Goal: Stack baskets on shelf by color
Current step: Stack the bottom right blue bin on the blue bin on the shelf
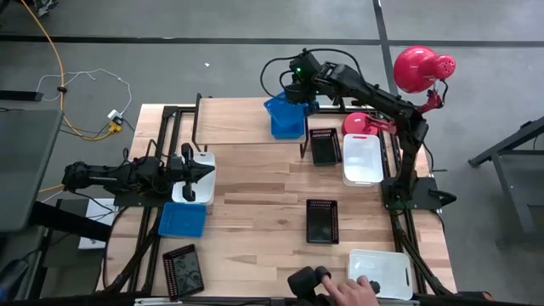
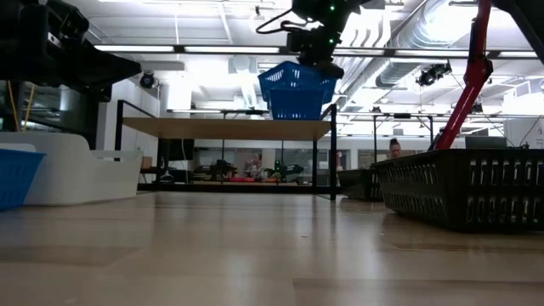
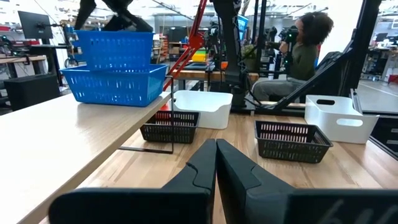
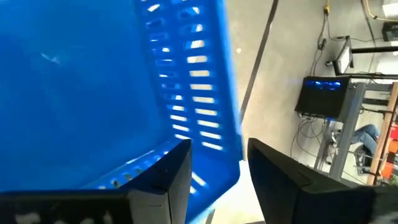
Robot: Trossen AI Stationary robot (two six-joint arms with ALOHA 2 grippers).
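My right gripper [image 1: 296,92] hangs over the far end of the shelf [image 1: 238,121] and is part open around the wall of a blue basket [image 1: 285,115]. In the left wrist view this basket [image 3: 112,46] sits over a second blue basket [image 3: 115,86] that stands on the shelf top [image 3: 56,130]; whether the two touch, I cannot tell. My left gripper [image 1: 194,174] waits shut at the table's left, pointing level over a white basket [image 1: 202,161]. My right gripper straddles a side wall of the upper blue basket near a corner [image 4: 214,149]. One finger [image 4: 161,177] is inside the basket and one [image 4: 286,177] outside. The fingers slant down from above. The basket is slightly tilted over the lower blue basket [image 2: 297,106].
On the table lie a blue basket [image 1: 181,219], black baskets [image 1: 183,270] [image 1: 323,144] [image 1: 321,219] and white baskets [image 1: 363,157] [image 1: 381,272]. A person's hand [image 1: 353,293] is at the near edge. A red lamp [image 1: 422,68] stands at the far right.
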